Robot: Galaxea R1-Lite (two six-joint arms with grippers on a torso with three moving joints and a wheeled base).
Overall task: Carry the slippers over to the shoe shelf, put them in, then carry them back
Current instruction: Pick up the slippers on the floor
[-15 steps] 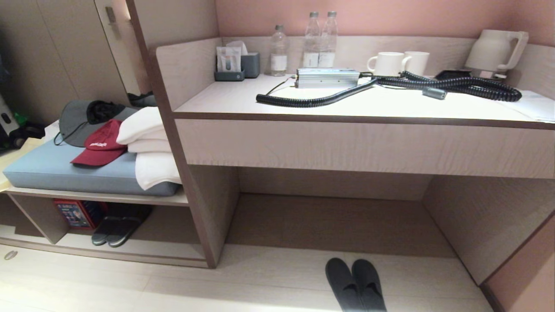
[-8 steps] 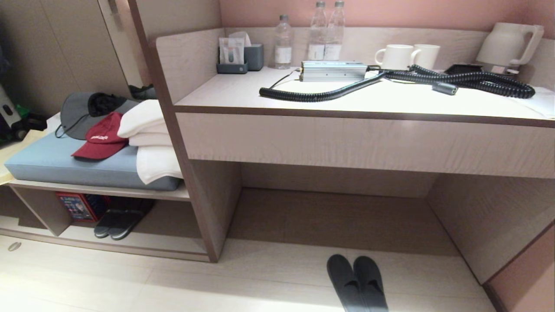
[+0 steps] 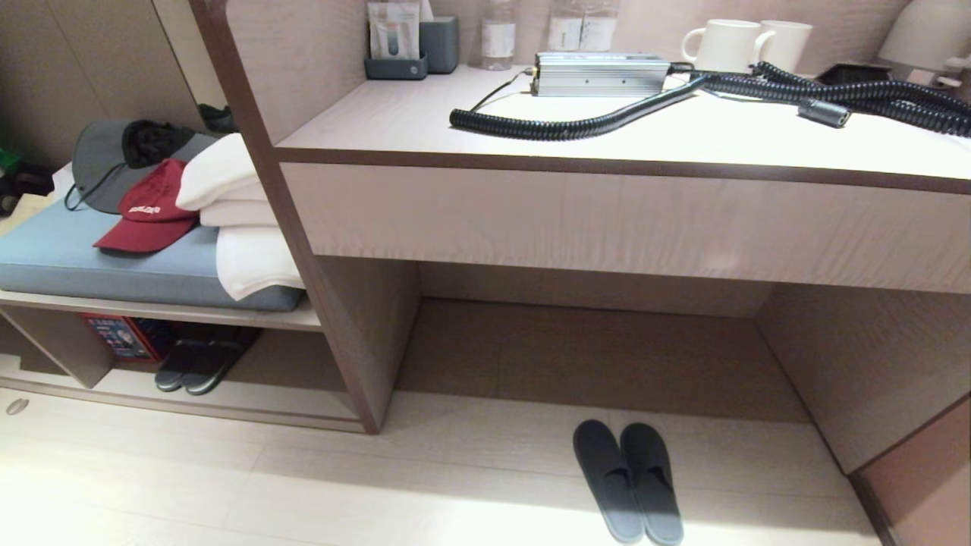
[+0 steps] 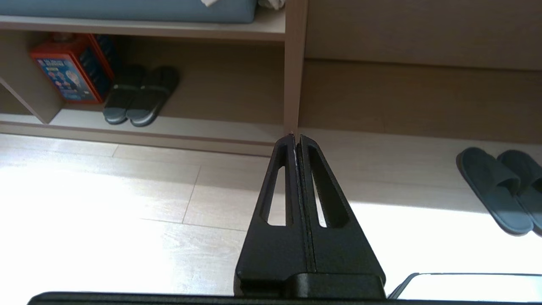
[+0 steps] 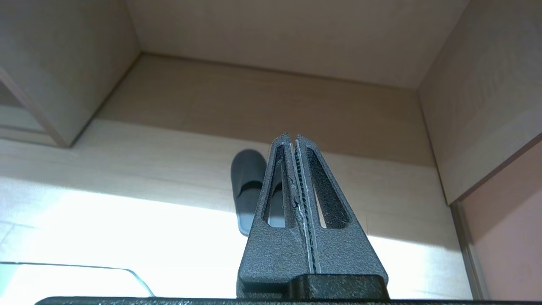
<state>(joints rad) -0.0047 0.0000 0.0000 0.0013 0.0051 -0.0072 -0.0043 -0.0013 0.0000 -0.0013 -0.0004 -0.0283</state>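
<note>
The slippers [image 3: 628, 480] lie side by side on the floor at lower centre, by the desk [image 3: 622, 129]. Both tools, left [image 4: 296, 140] and right [image 5: 292, 139], hang closed and empty; the shoe shelf [image 3: 250, 402], lower left, already holds another pair [image 3: 196, 365].

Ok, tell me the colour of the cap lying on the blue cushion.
Dark red, with small white lettering on the front. The cap shows best in the head view.

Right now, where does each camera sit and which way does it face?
Head: high, looking down at the desk; no arm shows.
Left wrist: low, facing the shoe shelf; shut left gripper shows.
Right wrist: low, facing the desk recess; shut right gripper shows.
All three share the slippers on the floor.
</note>
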